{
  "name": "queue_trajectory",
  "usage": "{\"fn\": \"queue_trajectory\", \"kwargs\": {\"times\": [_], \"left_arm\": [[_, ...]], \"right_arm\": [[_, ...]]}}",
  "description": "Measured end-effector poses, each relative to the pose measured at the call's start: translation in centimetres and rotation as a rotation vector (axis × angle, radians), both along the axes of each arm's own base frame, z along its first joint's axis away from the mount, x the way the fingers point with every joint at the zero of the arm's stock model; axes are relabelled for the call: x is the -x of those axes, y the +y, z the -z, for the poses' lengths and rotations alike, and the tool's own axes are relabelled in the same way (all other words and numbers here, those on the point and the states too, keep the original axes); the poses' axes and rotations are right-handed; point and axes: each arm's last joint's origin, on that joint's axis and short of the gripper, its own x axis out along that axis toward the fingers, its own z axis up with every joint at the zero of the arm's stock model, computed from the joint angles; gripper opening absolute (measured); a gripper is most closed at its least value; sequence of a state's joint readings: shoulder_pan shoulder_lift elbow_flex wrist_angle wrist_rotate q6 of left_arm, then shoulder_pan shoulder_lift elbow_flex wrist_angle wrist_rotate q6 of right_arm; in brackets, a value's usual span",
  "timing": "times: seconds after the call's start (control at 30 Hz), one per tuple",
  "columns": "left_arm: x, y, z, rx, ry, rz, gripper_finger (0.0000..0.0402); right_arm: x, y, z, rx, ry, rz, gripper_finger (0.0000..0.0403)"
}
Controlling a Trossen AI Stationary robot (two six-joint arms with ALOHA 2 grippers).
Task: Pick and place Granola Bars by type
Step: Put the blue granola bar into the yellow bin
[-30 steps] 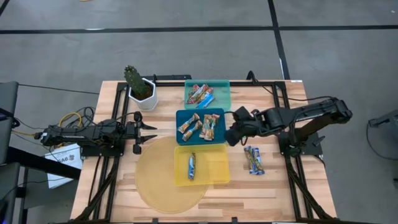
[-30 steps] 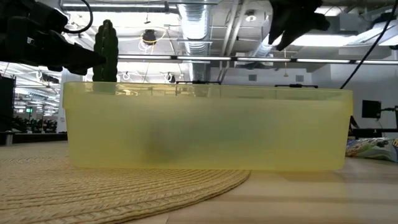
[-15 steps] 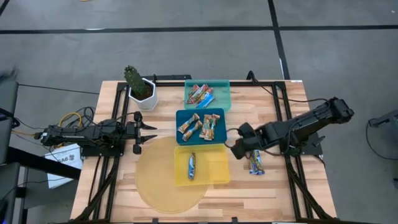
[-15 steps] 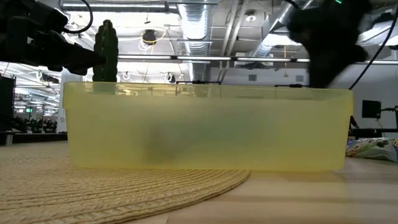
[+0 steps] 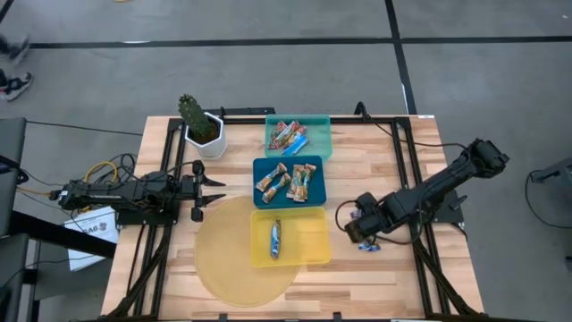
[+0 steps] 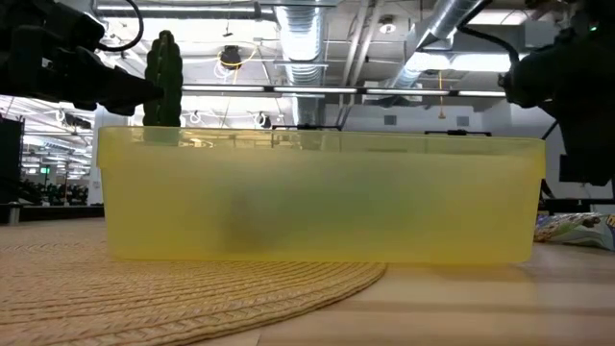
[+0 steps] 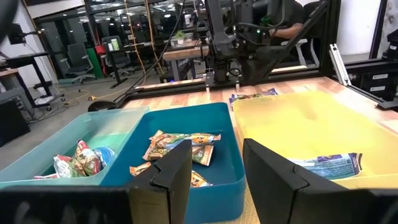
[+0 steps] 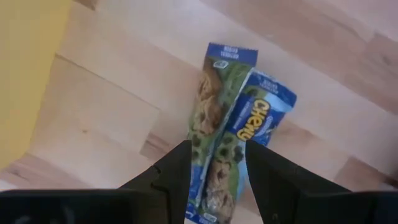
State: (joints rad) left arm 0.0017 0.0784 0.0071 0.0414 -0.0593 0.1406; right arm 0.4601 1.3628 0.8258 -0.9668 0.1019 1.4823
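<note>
Two blue-white granola bars (image 8: 231,146) lie side by side on the bare wood, right of the yellow tray (image 5: 313,240). My right gripper (image 8: 216,183) hangs open just above them, pointing down, both fingers over the pair, touching neither. In the high view the right gripper (image 5: 360,231) covers most of the bars (image 5: 368,243). One more blue-white bar (image 5: 276,238) lies in the yellow tray. Tan-brown bars lie in the blue tray (image 5: 315,183), red-multicolour ones in the teal tray (image 5: 320,134). My left gripper (image 7: 216,177) waits open at the table's left.
A potted cactus (image 5: 198,121) stands at the far left. A round woven mat (image 5: 228,264) lies under the yellow tray's left part. The yellow tray's wall (image 6: 317,197) fills the low view, with the right arm (image 6: 577,106) beside it.
My right gripper has gone from beside the blue tray toward the table's near edge and down, and now hangs over the two loose bars. It has tipped over to point down and has rolled. The bars have not moved.
</note>
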Motion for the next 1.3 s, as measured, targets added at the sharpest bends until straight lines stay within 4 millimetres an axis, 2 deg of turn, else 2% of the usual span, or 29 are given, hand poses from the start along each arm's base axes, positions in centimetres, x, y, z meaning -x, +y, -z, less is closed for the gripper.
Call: {"fn": "queue_trajectory", "kwargs": {"times": [0.17, 0.57, 0.83, 1.0, 1.3], "left_arm": [[0.0, 0.0, 0.0, 0.008, 0.000, 0.000, 0.0137], [0.0, 0.0, 0.0, 0.011, 0.000, 0.000, 0.0137], [0.0, 0.0, 0.0, 0.006, 0.000, 0.000, 0.0137], [0.0, 0.0, 0.0, 0.010, 0.000, 0.000, 0.0137], [0.0, 0.0, 0.0, 0.003, 0.000, 0.000, 0.0137]], "right_arm": [[-0.2, 0.2, 0.3, 0.001, 0.002, 0.010, 0.0139], [-2.2, 1.3, 3.9, -0.001, 0.077, -0.028, 0.0145], [-2.6, 1.5, 5.1, 0.000, 0.116, -0.046, 0.0137], [-2.8, 1.4, 5.3, -0.001, 0.119, -0.038, 0.0111], [-3.1, 1.2, 5.3, -0.007, 0.099, -0.035, 0.0026]]}}
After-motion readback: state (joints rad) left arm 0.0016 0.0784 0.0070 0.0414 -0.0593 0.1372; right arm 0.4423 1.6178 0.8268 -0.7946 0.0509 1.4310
